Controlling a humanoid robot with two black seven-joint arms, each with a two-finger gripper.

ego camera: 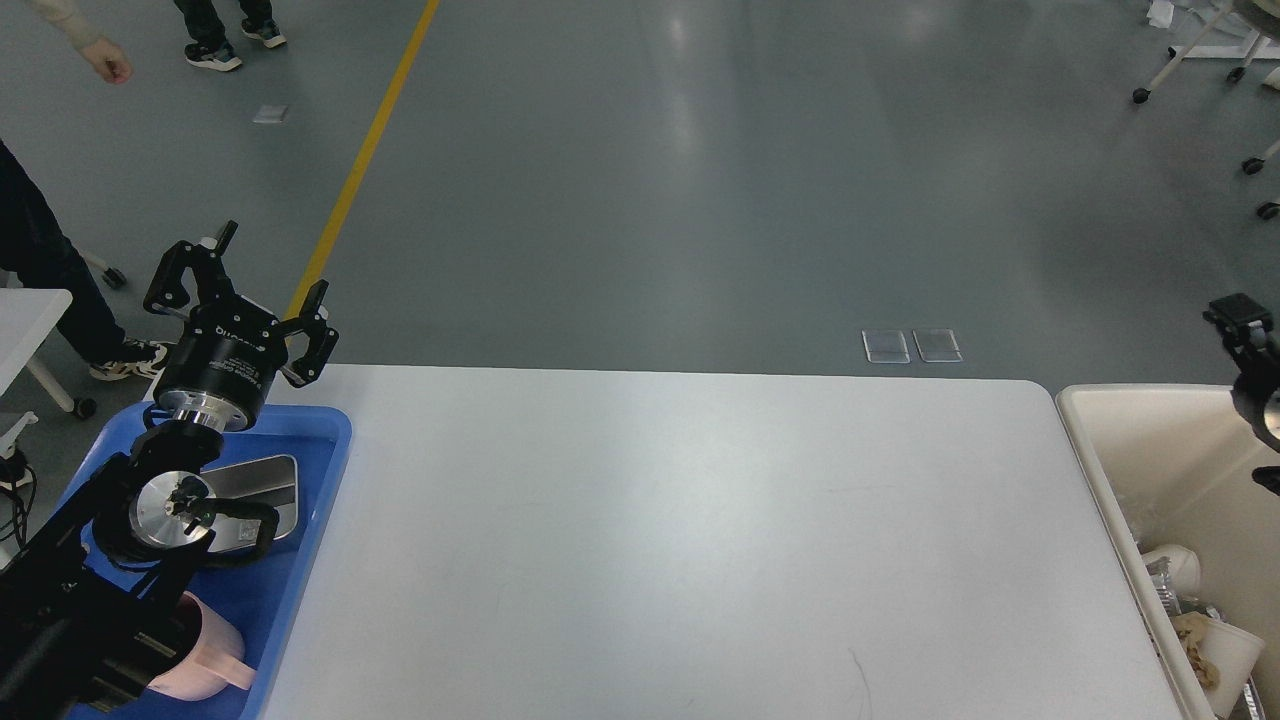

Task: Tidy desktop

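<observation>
Above the blue tray (318,470) at the left, my left gripper (262,285) hangs with jaws apart, holding nothing. My right gripper (1240,320) sits over the beige bin (1090,440) at the right edge (too dark to tell its jaws). Between them the desktop (680,540) lies bare, so tidying looks about finished; next probably calls only for drawing the arms clear. Grey floor (700,180) stretches beyond.

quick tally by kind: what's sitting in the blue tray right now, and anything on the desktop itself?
Metal tray: 1
Pink cup: 1
Total in the blue tray: 2, though the left arm hides part of it
On the desktop: 0
</observation>
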